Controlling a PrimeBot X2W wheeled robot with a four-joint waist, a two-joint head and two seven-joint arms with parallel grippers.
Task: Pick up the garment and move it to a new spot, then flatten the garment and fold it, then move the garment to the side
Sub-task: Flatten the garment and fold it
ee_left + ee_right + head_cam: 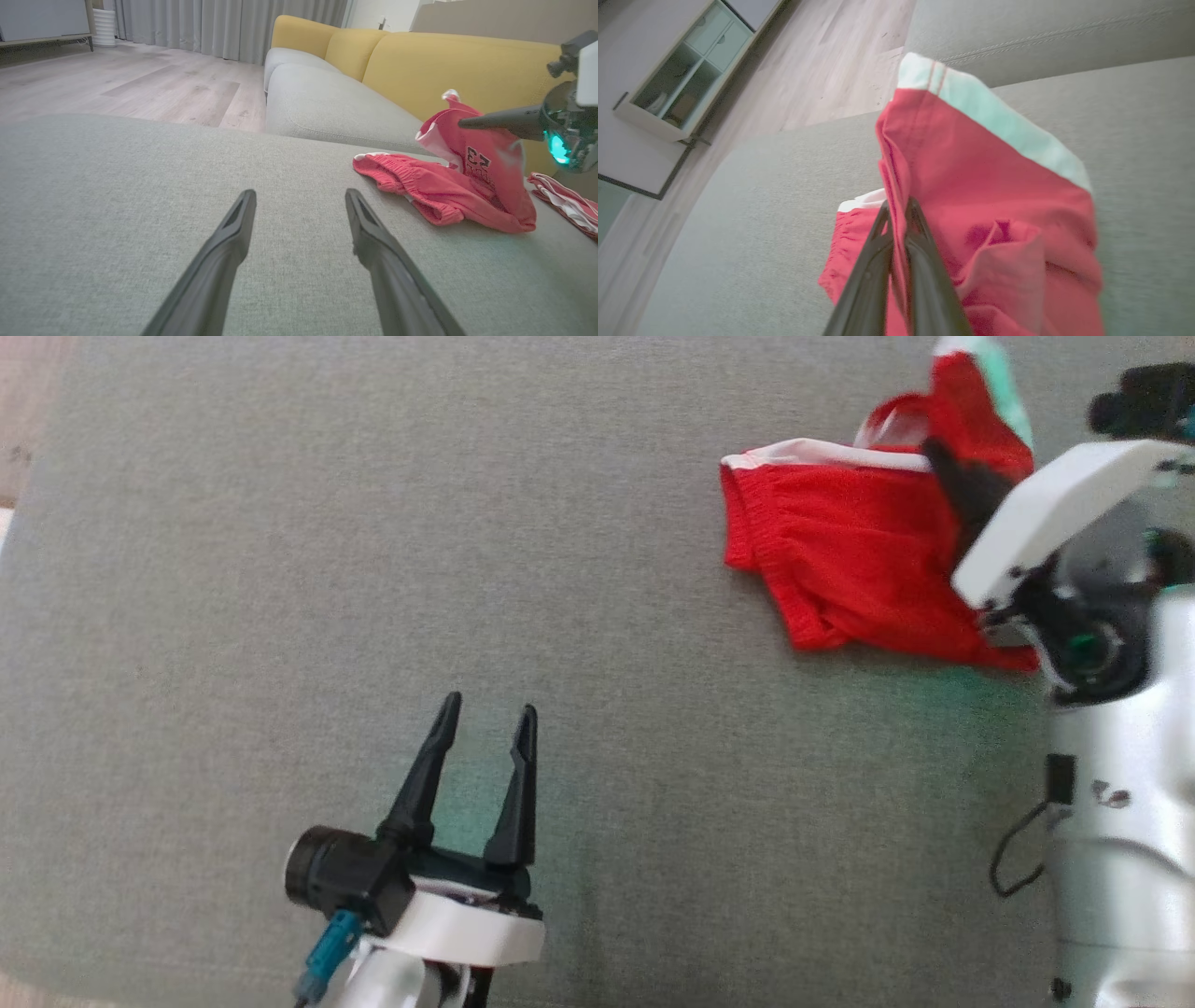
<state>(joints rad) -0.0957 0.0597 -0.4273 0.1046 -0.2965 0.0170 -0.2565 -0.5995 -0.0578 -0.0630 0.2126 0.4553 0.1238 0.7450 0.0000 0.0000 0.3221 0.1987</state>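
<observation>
The red cloth garment (840, 560) looks soft and ribbed; the grey woven seat cushion (373, 569) is matt, slightly rough.

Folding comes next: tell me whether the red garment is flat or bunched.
Bunched: the red garment lies crumpled on the grey cushion, one part lifted by the shut right gripper.

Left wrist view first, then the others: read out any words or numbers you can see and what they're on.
"23": dark print on the garment, left wrist view.
Smaller print below it: too blurred to read.
Small marks on the right arm, head view: too blurred to read.
</observation>
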